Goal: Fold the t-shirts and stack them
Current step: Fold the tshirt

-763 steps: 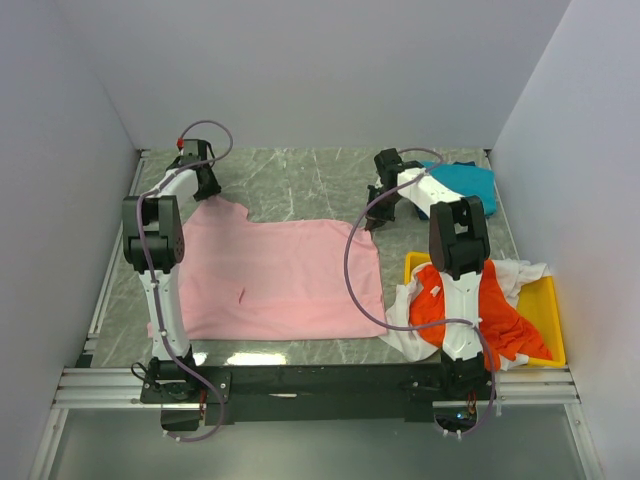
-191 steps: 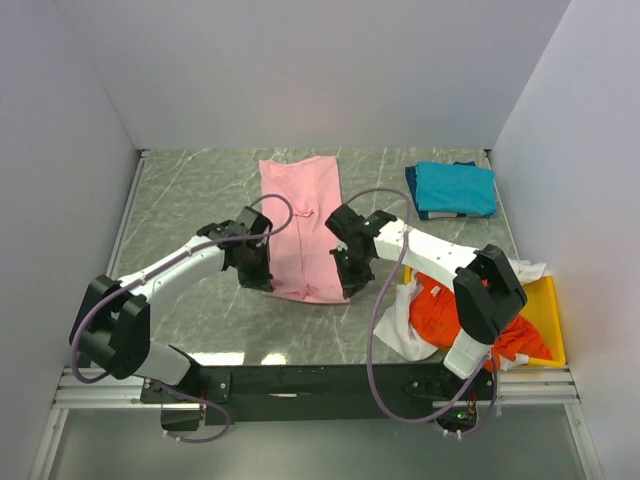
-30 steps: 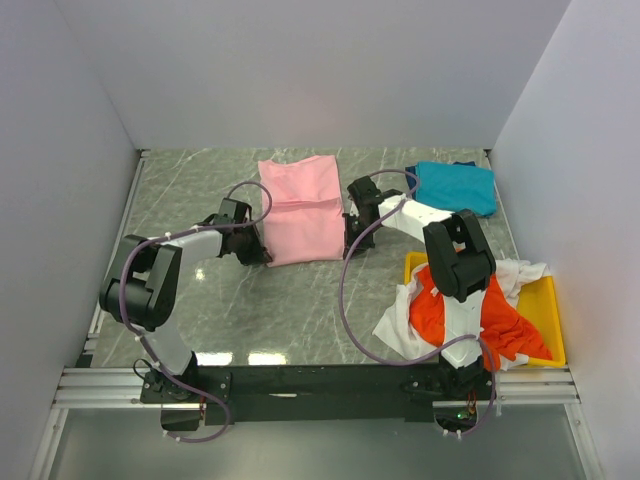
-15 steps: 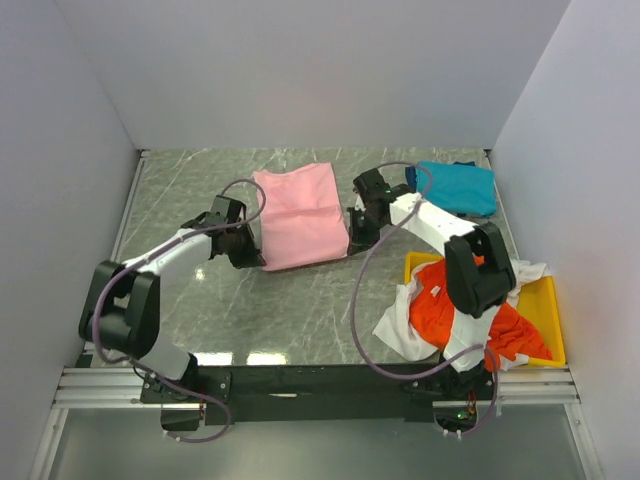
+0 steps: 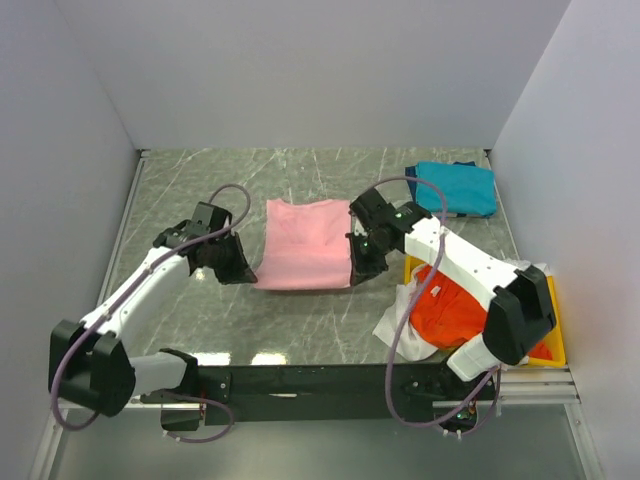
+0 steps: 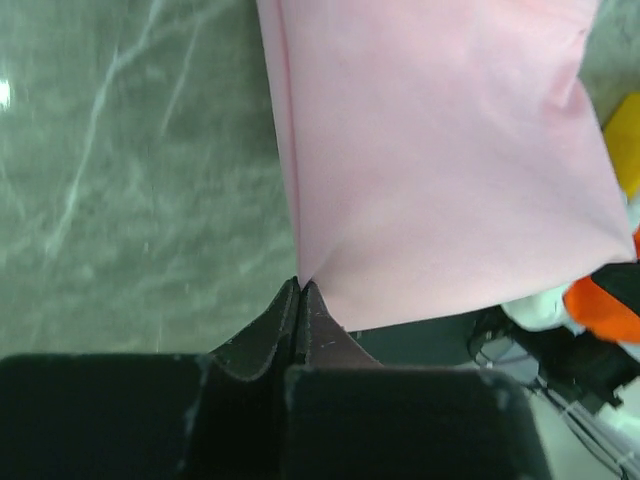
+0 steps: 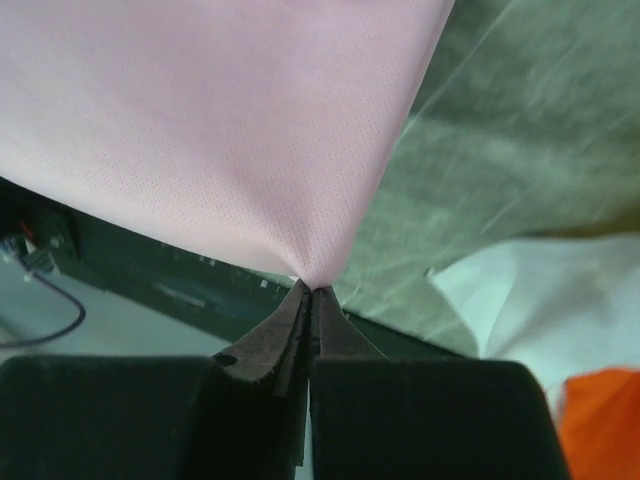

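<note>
Near corners of the folded light-pink cloth t-shirt (image 5: pixel 305 255) are pinched tight, one by the left gripper (image 6: pixel 298 286) and one by the right gripper (image 7: pixel 308 288) — the teal-blue folded t-shirt (image 5: pixel 455 188) lies far-right, nearer the right arm.

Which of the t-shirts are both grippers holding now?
The light pink t-shirt: the left gripper and the right gripper each pinch one corner. The teal shirt, orange shirt and white shirt lie untouched.

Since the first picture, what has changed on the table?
The pink shirt, spread flat at first, is now folded small. The left gripper and right gripper pinch its near corners and have pulled it nearer. The teal shirt and tray stayed.
</note>
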`<state>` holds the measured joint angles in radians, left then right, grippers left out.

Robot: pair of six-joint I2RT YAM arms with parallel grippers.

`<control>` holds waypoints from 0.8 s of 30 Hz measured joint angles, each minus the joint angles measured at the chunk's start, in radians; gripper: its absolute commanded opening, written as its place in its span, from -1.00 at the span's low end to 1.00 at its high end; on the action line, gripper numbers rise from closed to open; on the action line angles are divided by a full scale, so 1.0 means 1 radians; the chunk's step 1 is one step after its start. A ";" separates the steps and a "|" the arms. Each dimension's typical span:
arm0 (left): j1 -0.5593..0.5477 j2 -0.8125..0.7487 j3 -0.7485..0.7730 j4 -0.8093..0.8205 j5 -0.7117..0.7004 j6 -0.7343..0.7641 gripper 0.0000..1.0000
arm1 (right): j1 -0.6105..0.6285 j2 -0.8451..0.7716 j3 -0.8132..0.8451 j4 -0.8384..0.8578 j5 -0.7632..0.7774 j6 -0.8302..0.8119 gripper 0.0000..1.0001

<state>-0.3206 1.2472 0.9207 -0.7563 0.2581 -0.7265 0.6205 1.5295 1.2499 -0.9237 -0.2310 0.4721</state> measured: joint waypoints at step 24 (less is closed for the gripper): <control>-0.011 -0.050 0.105 -0.162 0.092 -0.033 -0.99 | 0.095 -0.158 0.049 -0.204 0.127 0.251 -1.00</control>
<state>-0.3313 1.1969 1.0252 -0.9184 0.3496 -0.7593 0.7151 1.3720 1.2991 -1.1278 -0.1040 0.7227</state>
